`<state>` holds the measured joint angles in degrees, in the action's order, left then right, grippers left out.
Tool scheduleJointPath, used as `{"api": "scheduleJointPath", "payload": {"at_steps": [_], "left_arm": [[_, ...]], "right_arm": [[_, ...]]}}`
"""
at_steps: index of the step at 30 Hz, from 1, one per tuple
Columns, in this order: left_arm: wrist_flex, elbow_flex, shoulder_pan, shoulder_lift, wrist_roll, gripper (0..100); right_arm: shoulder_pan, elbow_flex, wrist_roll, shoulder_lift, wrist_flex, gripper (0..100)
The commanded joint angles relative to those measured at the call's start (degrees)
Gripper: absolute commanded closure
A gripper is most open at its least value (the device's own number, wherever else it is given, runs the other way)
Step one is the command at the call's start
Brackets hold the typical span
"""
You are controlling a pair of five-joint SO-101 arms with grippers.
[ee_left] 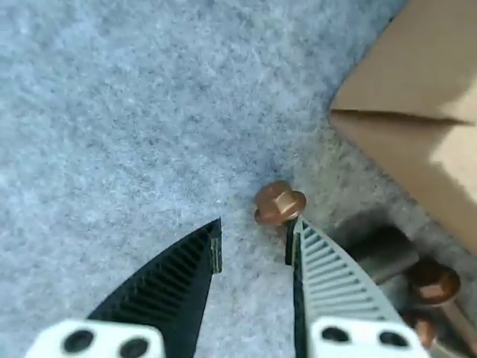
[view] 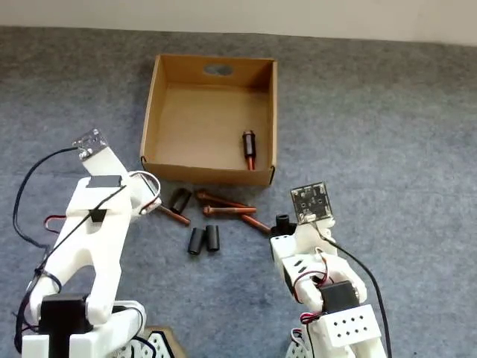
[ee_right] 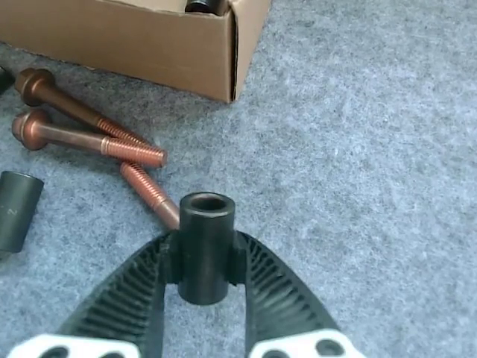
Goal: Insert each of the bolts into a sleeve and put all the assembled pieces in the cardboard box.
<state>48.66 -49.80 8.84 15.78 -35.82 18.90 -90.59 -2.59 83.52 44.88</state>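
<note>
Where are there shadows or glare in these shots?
High view: even light, faint shade inside the box along its walls. Left wrist view: a box face glares pale. Right wrist view: the sleeve rim glints; bolts cast soft shadows.

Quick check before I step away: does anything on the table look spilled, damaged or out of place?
Nothing stands out. The cardboard box is upright and intact, one assembled piece inside. Loose bolts and sleeves lie in front of it, awaiting assembly. The right end effector grips one sleeve.
</note>
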Motion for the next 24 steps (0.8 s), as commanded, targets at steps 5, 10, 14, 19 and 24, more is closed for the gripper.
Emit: {"api": "scheduleJointPath", "payload": {"at_steps": [5, 10, 14, 19, 24], "left_arm": [[1.2, 2.6, -3.4, 0.5, -1.1, 85], [2.3, 2.3, -9.0, 0.0, -1.1, 84], [1.0, 2.2, -8.7, 0.0, -1.1, 84], [0.4, 1.1, -8.9, -0.1, -1.2, 84], [0.4, 1.4, -8.8, -1.5, -1.6, 85]], "right_arm": [[0.7, 0.6, 0.5, 0.7, -0.8, 99.3], [0.7, 0.6, 0.5, 0.7, -0.8, 99.3], [0.7, 0.5, 0.5, 0.7, -0.8, 99.3], [0.7, 0.5, 0.5, 0.7, -0.8, 99.3], [0.7, 0.5, 0.5, 0.7, -0.8, 99.3]]}}
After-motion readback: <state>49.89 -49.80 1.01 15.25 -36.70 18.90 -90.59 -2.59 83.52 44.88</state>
